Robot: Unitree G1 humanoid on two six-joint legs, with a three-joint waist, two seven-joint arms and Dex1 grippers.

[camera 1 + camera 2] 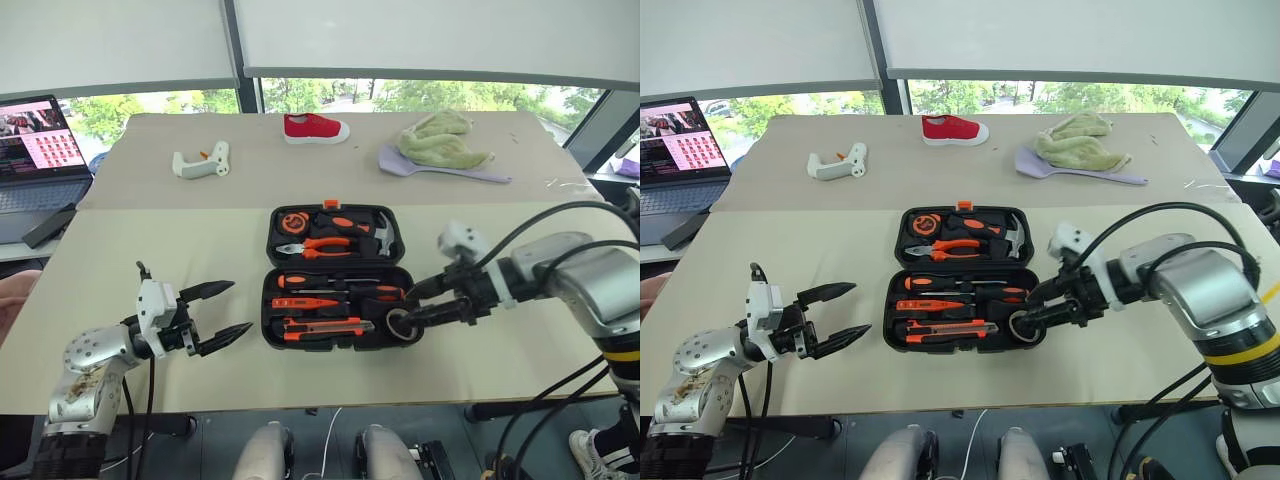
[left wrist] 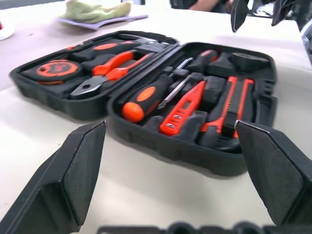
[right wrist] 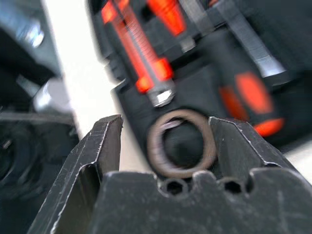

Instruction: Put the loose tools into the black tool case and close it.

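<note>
Left eye view is showing me the case (image 1: 335, 278) lying open mid-desk (image 1: 200, 230), hinge running left to right, tools seated in its recesses. My right end effector (image 1: 408, 309) is hanging spread over the near-right corner, the tape roll (image 1: 400, 325) sitting in its recess between its fingers, unpinched. My left end effector (image 1: 222, 312) is waiting spread, well apart. I am judging the right arm nearer for closing the lid.

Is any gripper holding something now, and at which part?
Nothing is held: left gripper open over bare table; right gripper open around the tape roll.
</note>
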